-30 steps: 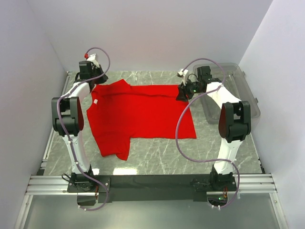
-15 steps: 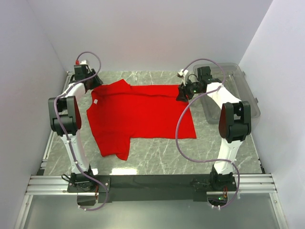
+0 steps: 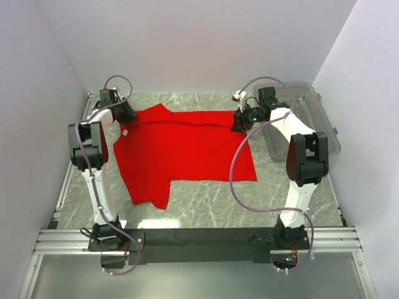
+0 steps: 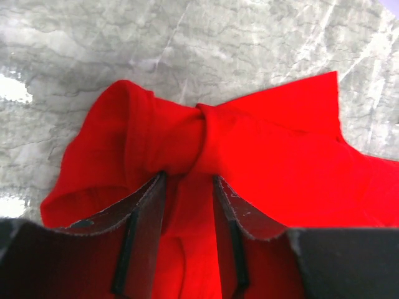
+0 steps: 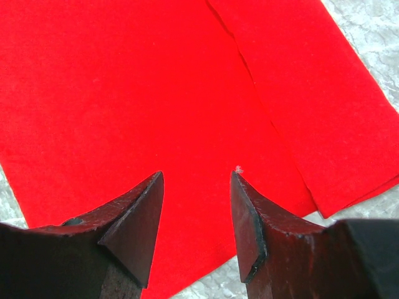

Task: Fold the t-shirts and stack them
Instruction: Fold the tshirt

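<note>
Closing on bunched t-shirt [image 4: 274,156], left jaws half-hidden.

One plain bright red short-sleeved cloth t-shirt [image 3: 187,149]. One clear rectangular plastic bin [image 3: 327,134], far right. Two white-and-black jointed robot arms, left [image 3: 87,149], right [image 3: 307,156].

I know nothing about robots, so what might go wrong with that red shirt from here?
1. The left gripper is closing on only a small bunched knot of the t-shirt at its edge; that knot might slip free or leave creases in the fold.
2. The right gripper hangs open over the far corner, gripping nothing; if the left pulls alone, the cloth would likely drag crooked across the table.
</note>
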### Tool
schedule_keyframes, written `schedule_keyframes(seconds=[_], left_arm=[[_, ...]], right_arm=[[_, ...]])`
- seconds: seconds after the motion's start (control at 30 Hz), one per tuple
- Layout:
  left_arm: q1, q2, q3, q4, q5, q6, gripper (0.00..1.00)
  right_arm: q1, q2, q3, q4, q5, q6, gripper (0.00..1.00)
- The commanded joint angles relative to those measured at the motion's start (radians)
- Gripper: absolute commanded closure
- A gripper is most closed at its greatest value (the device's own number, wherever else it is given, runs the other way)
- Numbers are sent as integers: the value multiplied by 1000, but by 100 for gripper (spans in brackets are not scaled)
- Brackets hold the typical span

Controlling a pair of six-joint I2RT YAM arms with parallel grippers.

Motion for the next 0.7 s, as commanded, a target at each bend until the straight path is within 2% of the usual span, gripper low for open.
schedule_keyframes(seconds=[0.0,0.47,0.63,0.67], left_arm=[[7,3,55,22,60,-17,59],[20,45,89,37,131,-26,62],[23,32,78,59,154,-23,84],[23,25,72,60,161,-15,91]], right_arm=[[-7,-59,-3,24,-16,7,46],[-10,-53,5,19,-16,10,46],[-10,-54,3,16,-16,7,46],[-9,-54,3,15,-18,5,46]])
